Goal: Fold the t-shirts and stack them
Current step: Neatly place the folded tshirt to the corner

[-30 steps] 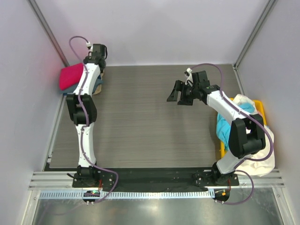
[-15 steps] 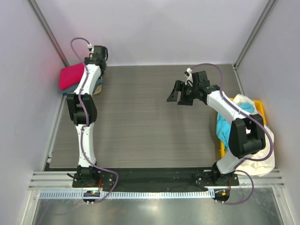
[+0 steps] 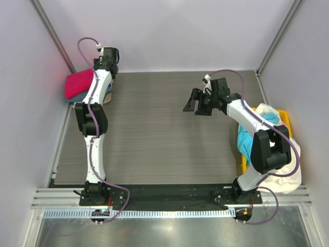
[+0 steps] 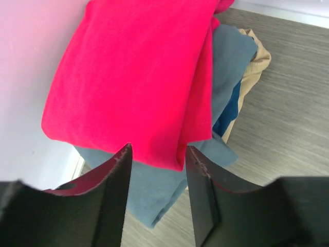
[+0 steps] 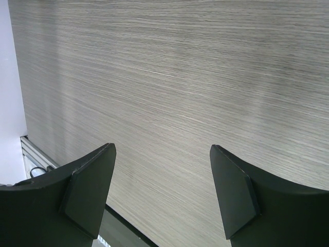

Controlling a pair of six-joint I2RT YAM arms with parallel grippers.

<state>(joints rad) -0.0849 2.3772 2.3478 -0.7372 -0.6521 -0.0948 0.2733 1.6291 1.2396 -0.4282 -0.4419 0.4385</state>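
A folded red-pink t-shirt (image 3: 77, 84) lies on top of a stack at the table's far left corner. Under it are a slate blue-grey t-shirt (image 4: 154, 193) and a tan one (image 4: 258, 55). In the left wrist view the red-pink t-shirt (image 4: 133, 77) fills the upper part. My left gripper (image 4: 157, 150) hangs open just above the stack's near edge, with nothing between its fingers. My right gripper (image 3: 197, 105) hovers open over bare table right of centre, holding nothing. More t-shirts, cyan (image 3: 249, 141) and cream-white (image 3: 268, 110), lie heaped at the right.
A yellow bin (image 3: 286, 122) at the right edge holds the heap, and cream-white cloth (image 3: 293, 172) spills over its near side. Grey walls close in the table (image 3: 154, 134) at the back and both sides. The stack lies against the left wall.
My left gripper has opened and let go of the red-pink t-shirt, then drawn slightly away toward the back wall. The right arm has not moved.
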